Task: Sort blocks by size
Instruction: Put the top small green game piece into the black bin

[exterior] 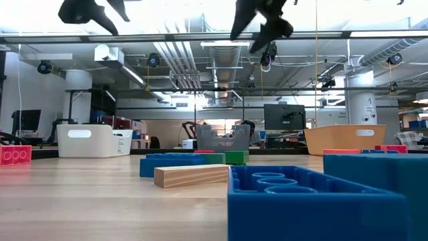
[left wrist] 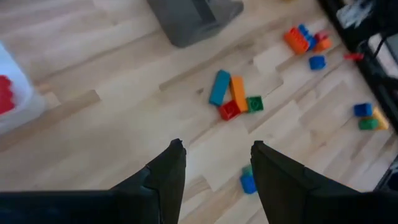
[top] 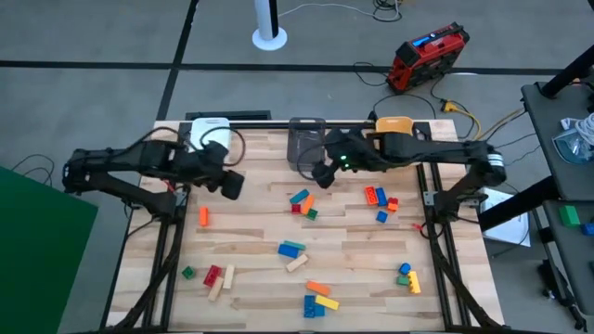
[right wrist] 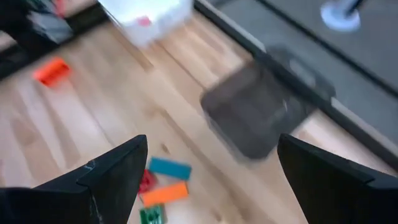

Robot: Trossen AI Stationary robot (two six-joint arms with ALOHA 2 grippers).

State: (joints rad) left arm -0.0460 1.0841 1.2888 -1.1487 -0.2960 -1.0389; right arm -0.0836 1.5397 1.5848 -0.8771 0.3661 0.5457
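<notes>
- Left gripper (left wrist: 214, 171): fingers moderately apart, holding nothing, above bare table (top: 251, 237).
- Right gripper (right wrist: 208, 171): fingers spread wide, empty, above blocks (right wrist: 163, 182) near grey bin (right wrist: 258, 118).

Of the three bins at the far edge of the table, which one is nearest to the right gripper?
The grey bin in the middle: the right gripper hovers just in front of it, while the white bin is farther off.

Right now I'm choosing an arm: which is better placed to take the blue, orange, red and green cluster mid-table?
Right. The right gripper hangs open just beside that cluster; the left gripper is open but farther off.
</notes>
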